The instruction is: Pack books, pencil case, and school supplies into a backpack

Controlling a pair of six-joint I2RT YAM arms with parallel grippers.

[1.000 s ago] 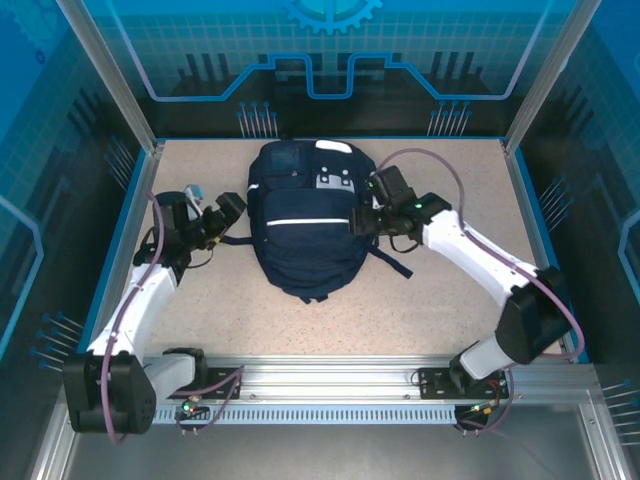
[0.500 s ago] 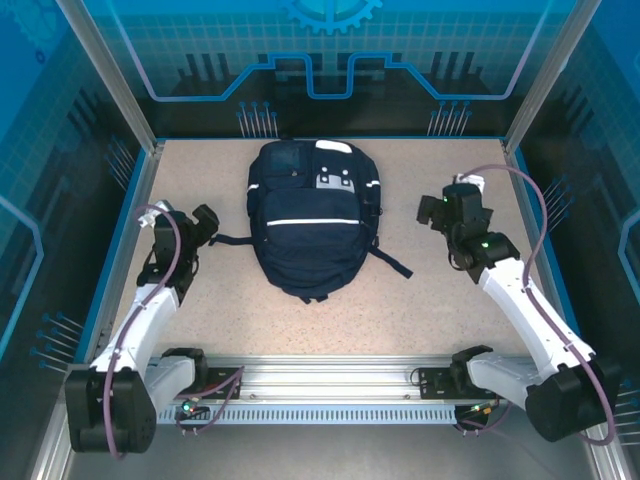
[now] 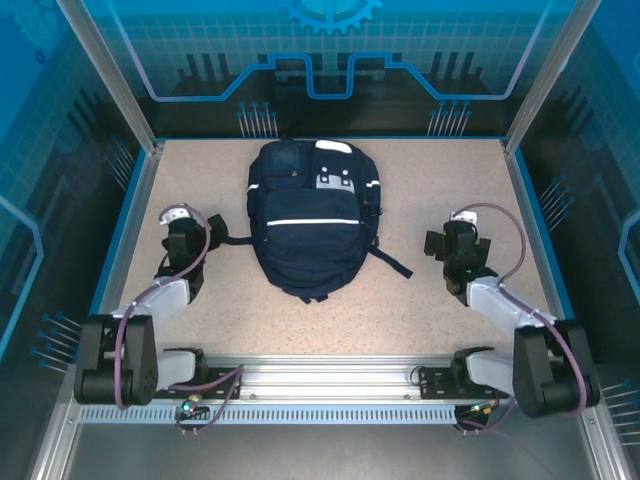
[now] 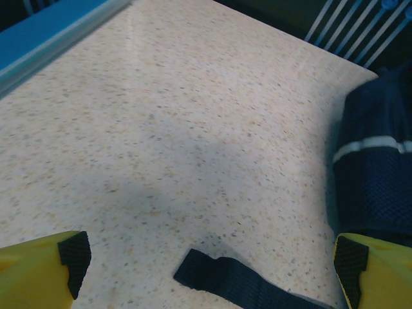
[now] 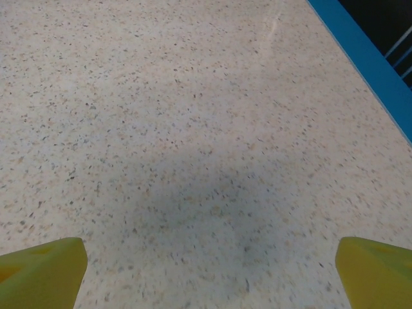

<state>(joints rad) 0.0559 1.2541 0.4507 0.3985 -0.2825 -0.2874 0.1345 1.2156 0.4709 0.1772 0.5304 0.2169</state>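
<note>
The navy backpack [image 3: 310, 220] lies flat mid-table, white stripe across its front and white patches near its top. My left gripper [image 3: 200, 232] hangs open to its left, its yellow fingertips [image 4: 38, 270] spread wide over bare table. A dark strap end [image 4: 238, 283] lies between them, untouched. The backpack side [image 4: 376, 174] shows at the right of the left wrist view. My right gripper [image 3: 456, 243] stands open to the right of the backpack, its fingertips [image 5: 376, 270] wide apart over bare speckled table. Books, pencil case and school supplies are out of view.
A blue rim [image 3: 120, 230] borders the speckled table, with metal posts at the back corners. Another strap [image 3: 395, 262] trails from the backpack's right side. The aluminium rail [image 3: 320, 385] holding both arm bases runs along the near edge.
Both arms have drawn back from the backpack's sides toward their bases. The right gripper left the bag's upper right edge and opened wider.
</note>
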